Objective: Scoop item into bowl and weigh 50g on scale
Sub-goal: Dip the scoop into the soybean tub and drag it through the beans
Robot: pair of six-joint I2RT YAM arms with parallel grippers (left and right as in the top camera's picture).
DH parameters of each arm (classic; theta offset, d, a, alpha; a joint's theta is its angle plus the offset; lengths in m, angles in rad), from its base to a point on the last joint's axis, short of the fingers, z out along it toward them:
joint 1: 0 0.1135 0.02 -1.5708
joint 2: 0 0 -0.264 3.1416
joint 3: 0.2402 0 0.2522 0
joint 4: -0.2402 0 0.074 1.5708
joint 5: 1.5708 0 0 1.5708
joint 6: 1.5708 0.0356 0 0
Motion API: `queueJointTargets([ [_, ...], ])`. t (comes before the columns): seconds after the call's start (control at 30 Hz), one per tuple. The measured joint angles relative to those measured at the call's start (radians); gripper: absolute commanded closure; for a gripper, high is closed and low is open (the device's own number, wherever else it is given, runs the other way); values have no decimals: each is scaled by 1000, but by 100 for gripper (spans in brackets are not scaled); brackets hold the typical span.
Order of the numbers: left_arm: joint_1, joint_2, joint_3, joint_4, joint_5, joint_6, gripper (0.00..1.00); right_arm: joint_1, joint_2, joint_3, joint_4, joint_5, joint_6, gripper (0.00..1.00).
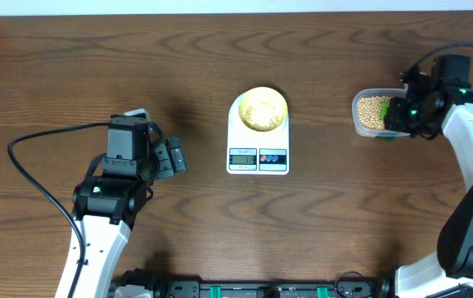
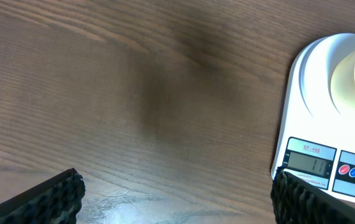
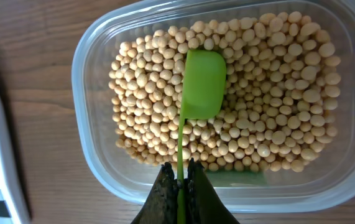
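Note:
The white scale (image 1: 258, 145) stands mid-table with the pale yellow bowl (image 1: 262, 108) on its platform, some tan beans inside. My right gripper (image 3: 181, 168) is shut on the thin handle of a green scoop (image 3: 202, 84), whose empty head rests among the beans (image 3: 258, 93) in a clear plastic tub (image 3: 96, 149). Overhead, that gripper (image 1: 402, 114) sits over the tub (image 1: 372, 112) at the right. My left gripper (image 2: 177, 193) is open over bare wood, left of the scale (image 2: 326, 124); its display (image 2: 310, 163) is lit. In the overhead view the left gripper (image 1: 172, 157) holds nothing.
A black cable (image 1: 29, 170) loops across the table on the left beside my left arm. The table's back edge (image 1: 219, 12) runs along the top, and a rail with mounts (image 1: 261, 290) lines the front edge.

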Motion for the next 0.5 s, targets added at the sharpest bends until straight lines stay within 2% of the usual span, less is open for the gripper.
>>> queueJointTargets([
  [0.5, 0, 0, 0, 0, 0, 0, 2, -161, 4, -31, 0, -268, 6, 99],
])
